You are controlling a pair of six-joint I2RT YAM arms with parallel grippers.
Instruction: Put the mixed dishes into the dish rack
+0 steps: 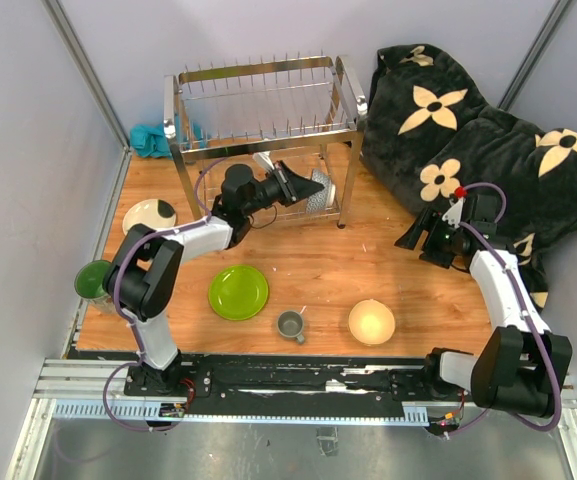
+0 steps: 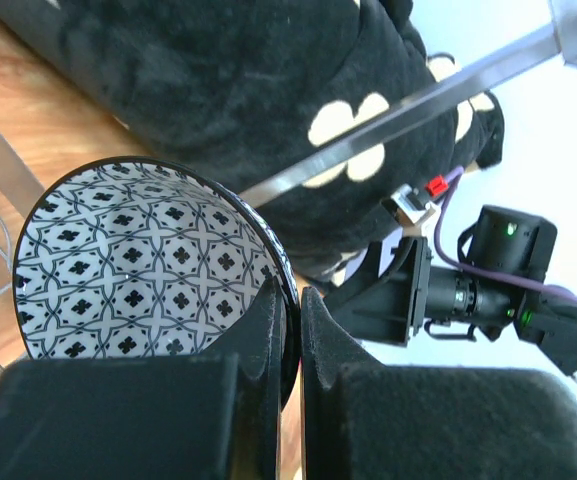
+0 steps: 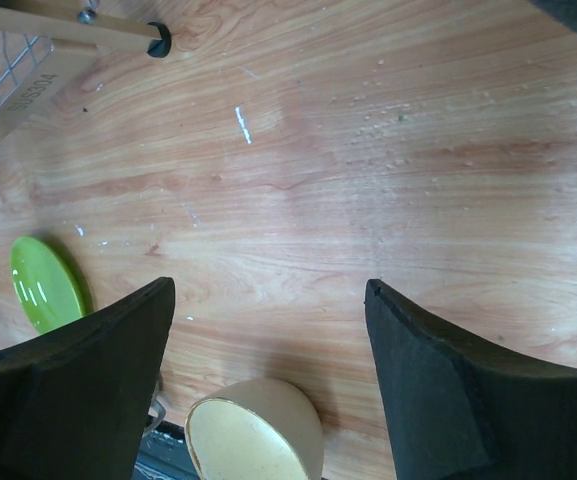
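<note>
My left gripper pinched the blue-patterned small bowl by its rim, on edge under the dish rack top tier; my right gripper gaped empty.

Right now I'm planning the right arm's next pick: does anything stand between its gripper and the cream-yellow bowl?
Nothing visible does. Only bare table lies between the open right gripper and the cream-yellow bowl; the small grey mug sits on the bowl's far side.
</note>
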